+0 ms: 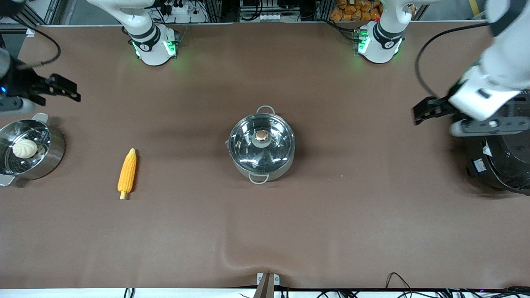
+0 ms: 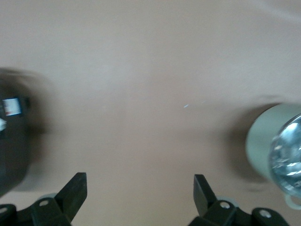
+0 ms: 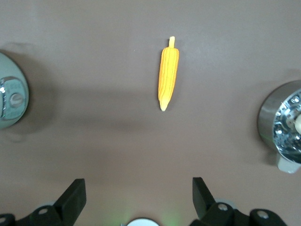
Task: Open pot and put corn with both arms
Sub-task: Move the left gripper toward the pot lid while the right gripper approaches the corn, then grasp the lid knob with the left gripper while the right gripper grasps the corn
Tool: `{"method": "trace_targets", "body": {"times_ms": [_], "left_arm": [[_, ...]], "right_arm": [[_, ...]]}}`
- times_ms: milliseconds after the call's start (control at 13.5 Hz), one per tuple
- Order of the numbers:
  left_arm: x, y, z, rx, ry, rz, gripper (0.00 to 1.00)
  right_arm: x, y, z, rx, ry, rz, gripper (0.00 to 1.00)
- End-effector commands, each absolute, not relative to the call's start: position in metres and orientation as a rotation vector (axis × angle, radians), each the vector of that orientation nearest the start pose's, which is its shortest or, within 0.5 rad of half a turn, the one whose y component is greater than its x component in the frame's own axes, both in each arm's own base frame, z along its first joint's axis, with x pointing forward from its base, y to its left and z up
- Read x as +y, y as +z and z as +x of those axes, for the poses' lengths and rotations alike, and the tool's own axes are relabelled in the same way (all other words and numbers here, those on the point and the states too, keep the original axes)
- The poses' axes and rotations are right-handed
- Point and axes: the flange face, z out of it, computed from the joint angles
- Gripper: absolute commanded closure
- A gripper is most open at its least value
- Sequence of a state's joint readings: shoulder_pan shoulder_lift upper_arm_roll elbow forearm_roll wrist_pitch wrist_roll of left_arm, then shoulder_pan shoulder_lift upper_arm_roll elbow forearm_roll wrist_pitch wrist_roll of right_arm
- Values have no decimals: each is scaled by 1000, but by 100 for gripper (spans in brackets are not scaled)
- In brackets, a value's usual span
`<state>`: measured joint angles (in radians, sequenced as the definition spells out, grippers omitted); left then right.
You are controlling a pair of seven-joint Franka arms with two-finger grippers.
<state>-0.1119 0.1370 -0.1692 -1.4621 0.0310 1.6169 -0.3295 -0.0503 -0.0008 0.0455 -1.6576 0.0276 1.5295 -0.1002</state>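
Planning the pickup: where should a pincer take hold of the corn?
Grip the corn at its thick middle, from straight above, fingers closing across its width. It lies flat on the table, long axis running toward the front camera, with free space on both sides.

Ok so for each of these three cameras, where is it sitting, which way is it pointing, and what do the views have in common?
Front view: high across the table, facing both arm bases; shows the pot, the corn, the steamer with a bun, the black cooker, the left gripper and the right gripper.
Left wrist view: on the left wrist, looking down at bare table between cooker and pot; open black fingers show.
Right wrist view: on the right wrist, looking down over the corn; open fingers show.
Shared: all three show the pot; front and right wrist views share the corn.
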Motion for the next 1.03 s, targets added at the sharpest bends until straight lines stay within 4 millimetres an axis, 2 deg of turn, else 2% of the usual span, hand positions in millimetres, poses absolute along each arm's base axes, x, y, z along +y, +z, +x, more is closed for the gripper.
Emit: {"method": "trace_targets", "body": {"times_ms": [0,221,369,517,591,738,812,960], "left_arm": [[-219,586,592,-240,-28,-3164,0],[-296,555,588,-389,11,-3154,0],[-350,530,574,-550,22,-3134,0],[-388,510,562,-582,19,-3132,0],[-404,500,560,-611,11,-3136,0],[-433,481,557,-630,4,-3152,0],[-447,468,555,-619,12,-3154,0],[-473,441,551,-668,2,-3165,0]], "right_arm": [[3,500,580,-126,276,-3089,0],[1,412,615,-124,327,-3082,0],[-9,359,630,-114,339,-3095,0],[-15,313,641,-107,340,-3100,0],[-19,296,642,-109,349,-3097,0],[-26,279,645,-116,333,-3111,0],[-36,263,646,-112,309,-3125,0],[-41,231,639,-108,229,-3133,0]]}}
